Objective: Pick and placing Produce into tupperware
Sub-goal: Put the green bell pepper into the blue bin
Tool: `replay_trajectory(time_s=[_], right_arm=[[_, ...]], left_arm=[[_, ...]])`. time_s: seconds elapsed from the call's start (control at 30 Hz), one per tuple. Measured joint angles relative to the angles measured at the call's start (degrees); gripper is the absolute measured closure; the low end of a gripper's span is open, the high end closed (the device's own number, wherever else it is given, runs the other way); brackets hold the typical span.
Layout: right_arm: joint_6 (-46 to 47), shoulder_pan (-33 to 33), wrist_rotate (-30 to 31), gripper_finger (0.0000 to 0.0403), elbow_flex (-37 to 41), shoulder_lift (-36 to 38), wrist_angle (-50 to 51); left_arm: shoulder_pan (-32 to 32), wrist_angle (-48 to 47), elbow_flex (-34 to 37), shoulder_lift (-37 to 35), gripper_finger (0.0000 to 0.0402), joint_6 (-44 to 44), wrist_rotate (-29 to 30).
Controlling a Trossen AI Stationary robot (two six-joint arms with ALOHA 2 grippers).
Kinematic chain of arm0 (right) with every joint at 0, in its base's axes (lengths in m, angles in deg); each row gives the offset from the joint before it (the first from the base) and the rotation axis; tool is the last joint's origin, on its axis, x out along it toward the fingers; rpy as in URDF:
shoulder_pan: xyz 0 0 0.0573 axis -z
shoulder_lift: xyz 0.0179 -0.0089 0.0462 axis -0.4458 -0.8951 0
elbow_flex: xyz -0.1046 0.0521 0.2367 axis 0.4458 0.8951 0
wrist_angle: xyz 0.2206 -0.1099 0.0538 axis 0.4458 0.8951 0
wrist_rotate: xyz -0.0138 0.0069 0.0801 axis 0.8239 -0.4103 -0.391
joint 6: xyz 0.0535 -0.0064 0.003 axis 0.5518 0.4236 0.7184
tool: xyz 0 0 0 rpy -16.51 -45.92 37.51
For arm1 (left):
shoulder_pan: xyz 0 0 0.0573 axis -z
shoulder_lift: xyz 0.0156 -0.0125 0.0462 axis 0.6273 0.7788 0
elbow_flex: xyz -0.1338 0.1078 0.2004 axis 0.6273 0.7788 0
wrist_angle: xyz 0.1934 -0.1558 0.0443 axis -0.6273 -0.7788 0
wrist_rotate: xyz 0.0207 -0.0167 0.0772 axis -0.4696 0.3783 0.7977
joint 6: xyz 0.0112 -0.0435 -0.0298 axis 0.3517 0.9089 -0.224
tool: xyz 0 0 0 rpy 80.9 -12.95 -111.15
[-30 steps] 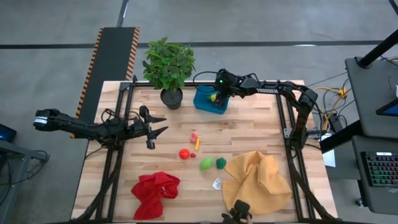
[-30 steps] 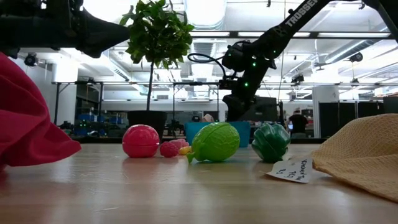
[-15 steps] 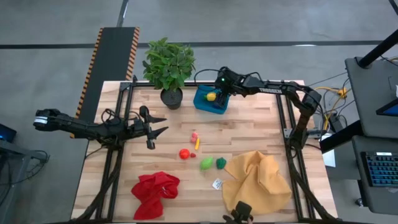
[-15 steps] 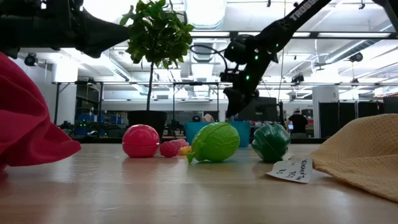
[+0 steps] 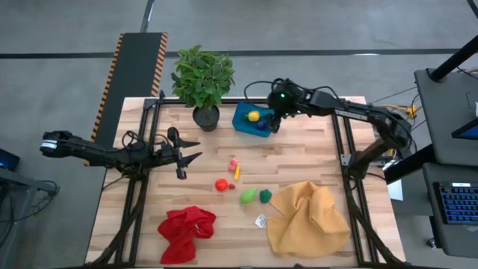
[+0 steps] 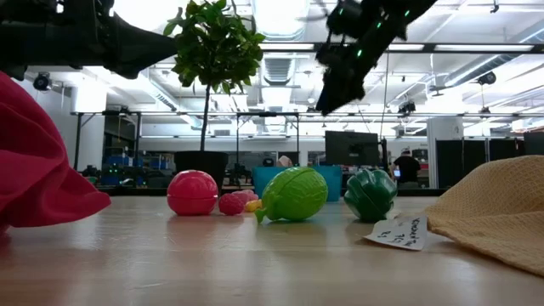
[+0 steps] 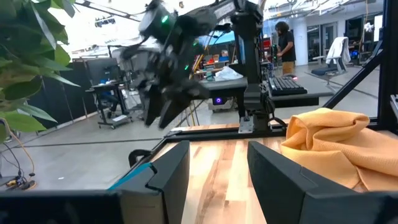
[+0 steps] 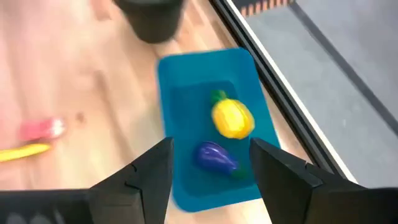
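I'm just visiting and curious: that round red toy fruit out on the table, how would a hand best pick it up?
Probably straight down from above, fingers closing across the middle of the red fruit. It looks nearly round in the low view, so its widest part is the surest hold. It sits apart from the pink piece and the light green fruit, but a small red berry is right beside it.

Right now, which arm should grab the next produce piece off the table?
Probably left. The left gripper hangs open near the pink piece and red piece. The right gripper, open and empty, is up over the tub, farther off.
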Motion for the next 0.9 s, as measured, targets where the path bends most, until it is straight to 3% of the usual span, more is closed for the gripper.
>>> replay_trajectory(time_s=[0.47,0.77,0.9], right_arm=[[2.2,-15.5,0.1,0.0202,5.6,17.2,1.2],[6.7,-25.7,0.0,0.0202,11.1,21.6,1.0],[7.6,-29.4,-3.6,0.0202,14.4,21.3,1.0]], left_arm=[[0.0,0.0,0.0,0.3,0.0253,-0.1,0.0],[0.0,0.0,0.0,0.3,0.0253,-0.1,0.0],[0.0,0.1,0.0,0.2,0.0253,-0.1,0.0]])
